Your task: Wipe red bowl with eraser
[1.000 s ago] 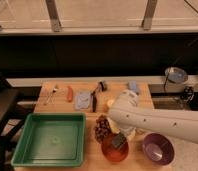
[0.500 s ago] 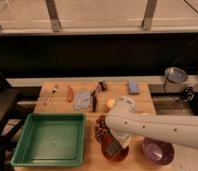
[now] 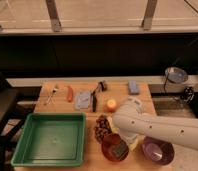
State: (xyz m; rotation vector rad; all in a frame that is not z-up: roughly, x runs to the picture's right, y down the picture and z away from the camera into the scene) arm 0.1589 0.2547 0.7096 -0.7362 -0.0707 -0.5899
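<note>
The red bowl (image 3: 110,151) stands near the wooden table's front edge, between a dark cluster and the purple bowl. My white arm reaches in from the right and bends down over it. The gripper (image 3: 120,145) is over the bowl, shut on the eraser (image 3: 119,150), a small dark block with a lighter face that rests against the bowl's inner surface. The arm's wrist covers the bowl's far rim and most of the gripper.
A purple bowl (image 3: 158,151) sits right of the red one, a green tray (image 3: 22,145) at the front left. Further back lie a fork (image 3: 53,92), a red stick (image 3: 69,93), a grey block (image 3: 82,99), a black-handled tool (image 3: 95,97), an orange ball (image 3: 111,104) and a blue-grey block (image 3: 133,87).
The arm has swung slightly toward the table's front edge, and the dark eraser has shifted inside the red bowl, sliding toward its front and then to the right.
</note>
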